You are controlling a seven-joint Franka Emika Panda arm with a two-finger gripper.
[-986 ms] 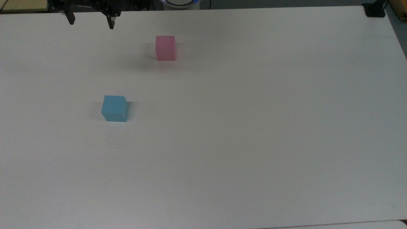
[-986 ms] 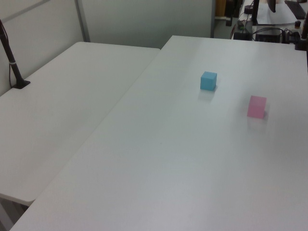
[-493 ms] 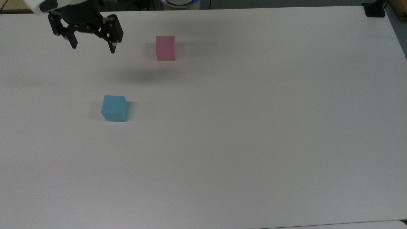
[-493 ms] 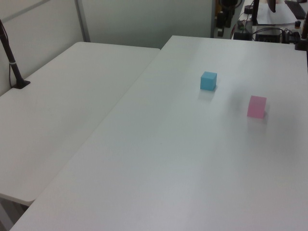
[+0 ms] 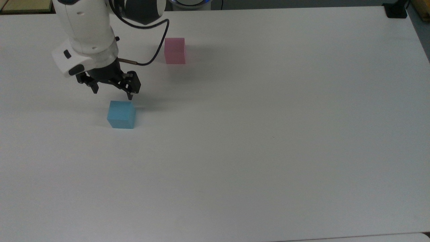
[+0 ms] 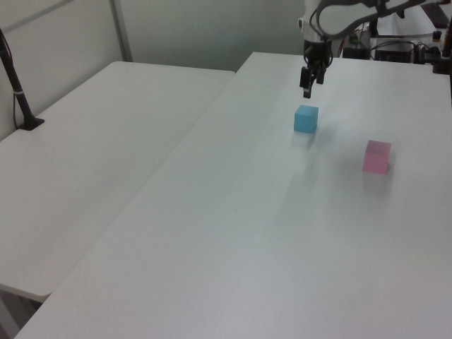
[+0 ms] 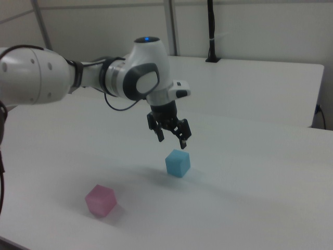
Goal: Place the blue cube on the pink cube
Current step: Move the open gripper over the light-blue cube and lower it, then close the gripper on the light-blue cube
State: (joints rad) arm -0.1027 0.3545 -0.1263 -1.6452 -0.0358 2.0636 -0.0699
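I am centring the wide-open, empty gripper (image 5: 113, 92) squarely over the blue cube (image 5: 121, 114) before lowering, fingers straddling opposite faces.

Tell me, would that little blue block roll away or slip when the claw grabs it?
Probably not. The blue cube sits flat on the table, so it should slide, not roll. Its matte, flat sides likely give the open end effector good grip. It looks light, possibly foam.
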